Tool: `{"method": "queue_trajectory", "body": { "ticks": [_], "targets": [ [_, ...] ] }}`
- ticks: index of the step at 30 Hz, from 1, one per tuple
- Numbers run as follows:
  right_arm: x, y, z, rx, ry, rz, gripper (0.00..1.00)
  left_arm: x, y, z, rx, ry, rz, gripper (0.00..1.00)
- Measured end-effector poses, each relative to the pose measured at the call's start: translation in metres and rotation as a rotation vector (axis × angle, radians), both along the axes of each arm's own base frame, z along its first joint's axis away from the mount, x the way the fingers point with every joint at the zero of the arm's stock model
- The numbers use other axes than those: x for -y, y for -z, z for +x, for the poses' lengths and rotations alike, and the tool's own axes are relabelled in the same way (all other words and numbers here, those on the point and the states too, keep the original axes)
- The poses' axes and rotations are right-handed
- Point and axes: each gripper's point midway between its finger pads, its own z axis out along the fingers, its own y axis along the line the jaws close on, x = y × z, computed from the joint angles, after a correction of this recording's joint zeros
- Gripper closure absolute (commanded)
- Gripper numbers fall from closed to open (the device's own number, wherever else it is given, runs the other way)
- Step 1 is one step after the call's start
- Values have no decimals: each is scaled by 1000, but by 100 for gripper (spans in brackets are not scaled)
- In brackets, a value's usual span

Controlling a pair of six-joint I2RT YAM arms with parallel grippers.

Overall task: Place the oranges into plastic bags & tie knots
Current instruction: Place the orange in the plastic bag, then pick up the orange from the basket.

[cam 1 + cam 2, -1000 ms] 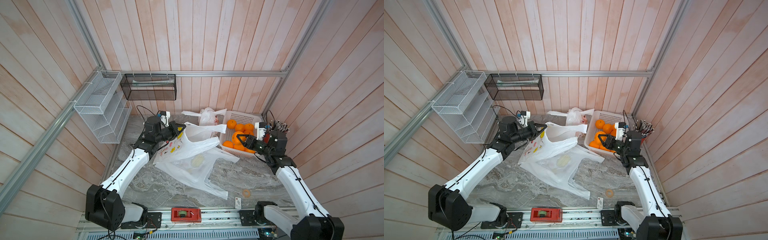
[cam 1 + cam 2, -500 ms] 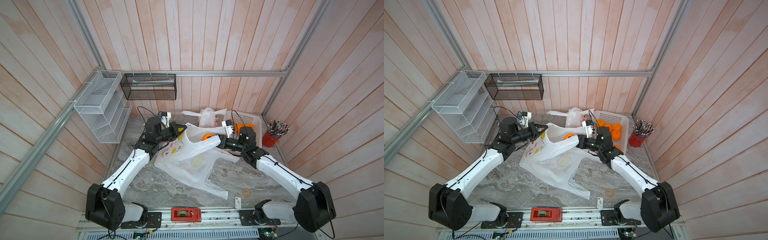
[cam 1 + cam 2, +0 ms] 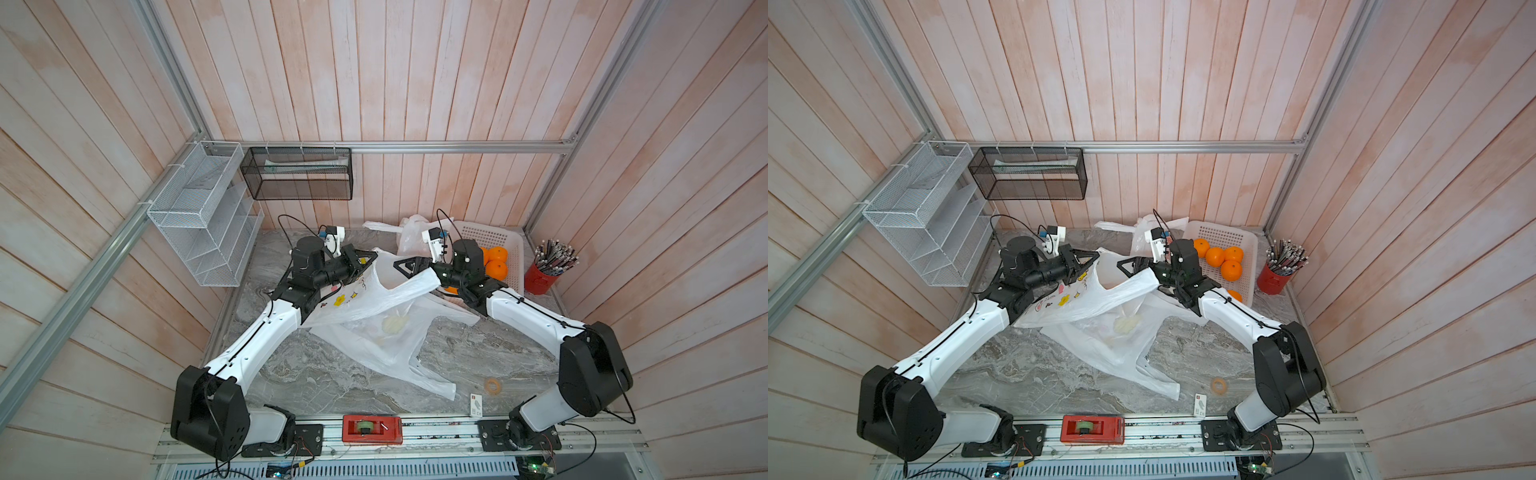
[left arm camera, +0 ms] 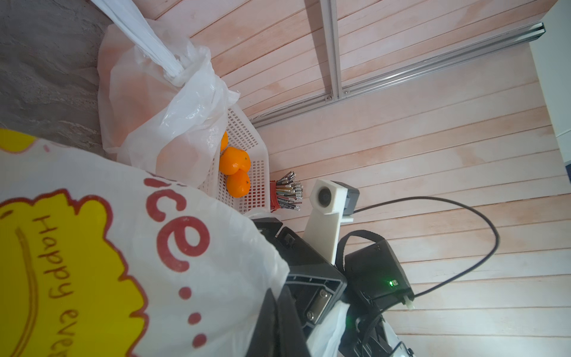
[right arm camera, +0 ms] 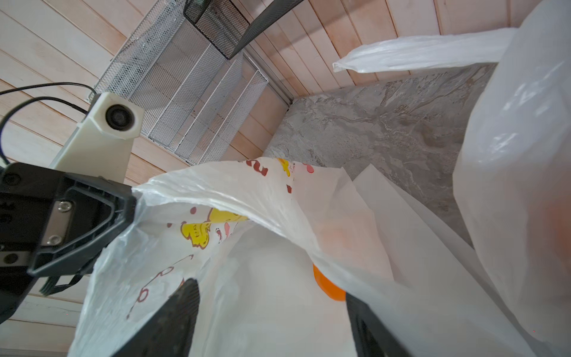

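At the middle of the tabletop (image 3: pixel 311 382), the bag (image 3: pixel 353 299) is held up by its rim, which is pinched in the closed left fingers (image 3: pixel 362 263). Over the bag's open mouth, the right fingers (image 5: pixel 177 312) are spread wide and nothing is held in them. One orange (image 5: pixel 329 286) is seen down in the bag, partly hidden by plastic. More oranges (image 3: pixel 496 266) are seen in the white basket (image 3: pixel 498 239) at two o'clock.

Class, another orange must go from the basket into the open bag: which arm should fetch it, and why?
Right. The right gripper hangs over the bag, jaws open, nearer the basket of oranges. The left gripper is shut on the bag's rim, holding it open.
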Motion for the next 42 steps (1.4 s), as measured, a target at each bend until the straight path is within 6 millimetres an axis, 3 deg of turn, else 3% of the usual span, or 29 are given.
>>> {"method": "queue_trajectory", "body": {
  "ticks": [2, 8, 14, 18, 22, 24, 29, 32, 35, 39, 42],
  "targets": [
    [4, -3, 1, 11, 12, -2, 27, 0, 0, 0, -3, -1, -6, 100],
    [20, -8, -10, 31, 43, -20, 53, -7, 14, 5, -42, -32, -11, 100],
    [26, 2, -26, 3, 25, -28, 55, -16, 31, 12, -81, -63, -1, 100],
    [30, 31, -37, -60, 12, -56, 54, -17, 39, 14, -93, -68, 0, 100],
    [38, 58, -51, -121, 11, -99, 47, -23, 45, 15, -104, -83, 0, 100],
    [42, 59, -56, -119, 14, -112, 45, -25, 45, 17, -102, -89, 0, 100],
    [58, 39, -65, -59, 47, -136, 42, -29, 45, 20, -99, -106, 1, 100],
    [80, 30, -62, -39, 103, -158, 35, -33, 47, 21, -101, -116, 1, 100],
    [116, 22, -50, -24, 200, -186, 27, -35, 51, 21, -106, -121, 5, 100],
    [174, 13, -23, -20, 353, -243, 21, -36, 53, 21, -105, -123, 9, 100],
    [210, 22, 3, -51, 446, -324, 18, -36, 52, 21, -105, -123, 9, 100]
  ]
}}
